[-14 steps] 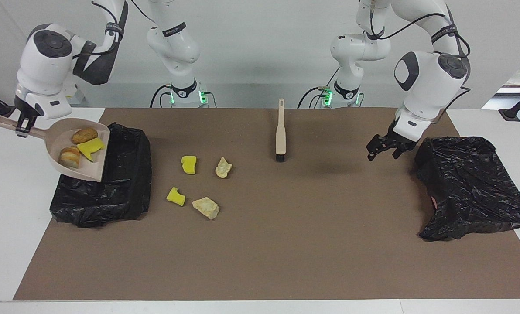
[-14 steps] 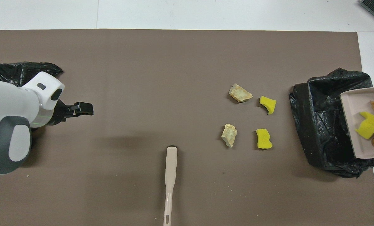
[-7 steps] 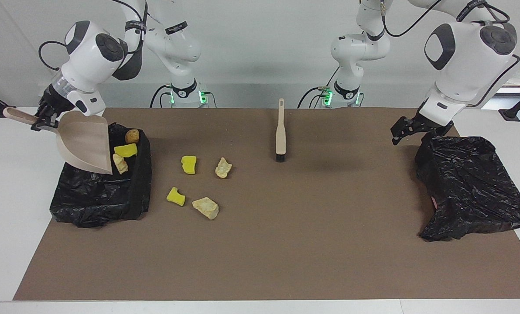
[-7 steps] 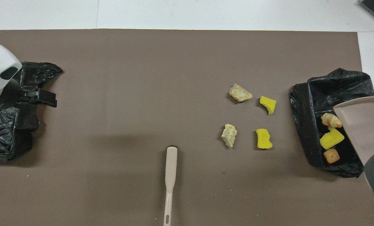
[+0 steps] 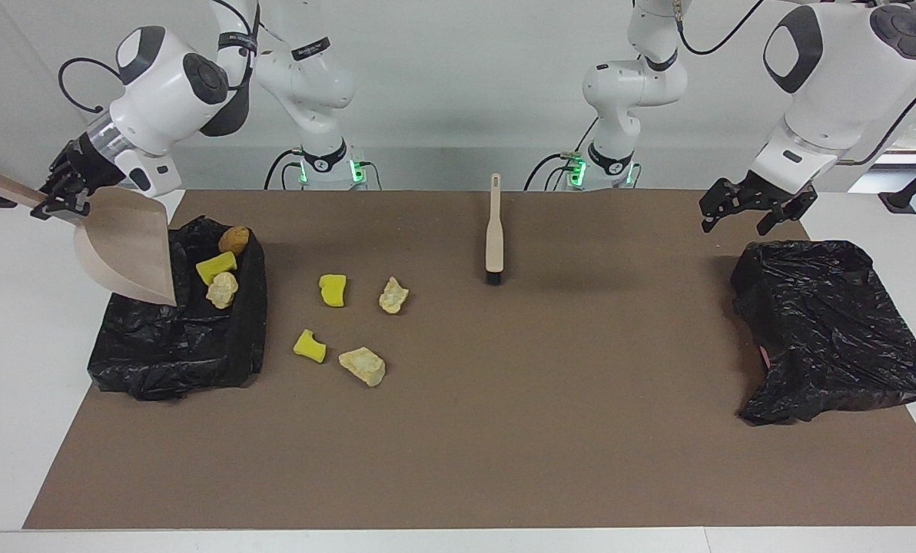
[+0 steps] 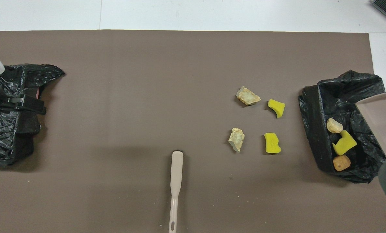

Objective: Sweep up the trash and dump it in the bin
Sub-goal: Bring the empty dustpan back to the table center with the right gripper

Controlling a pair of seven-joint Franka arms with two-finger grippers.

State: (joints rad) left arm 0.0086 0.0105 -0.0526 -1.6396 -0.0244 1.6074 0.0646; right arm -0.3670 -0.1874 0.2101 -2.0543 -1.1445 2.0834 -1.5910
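Three trash bits sit in the bin, four chunks left. Right tool pinches the tipped dustpan; left tool spread, waiting.

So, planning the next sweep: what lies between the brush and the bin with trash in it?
Four loose pieces on the mat, clearest in the overhead view: two yellow sponge bits and two cream lumps, between the brush and the bin.
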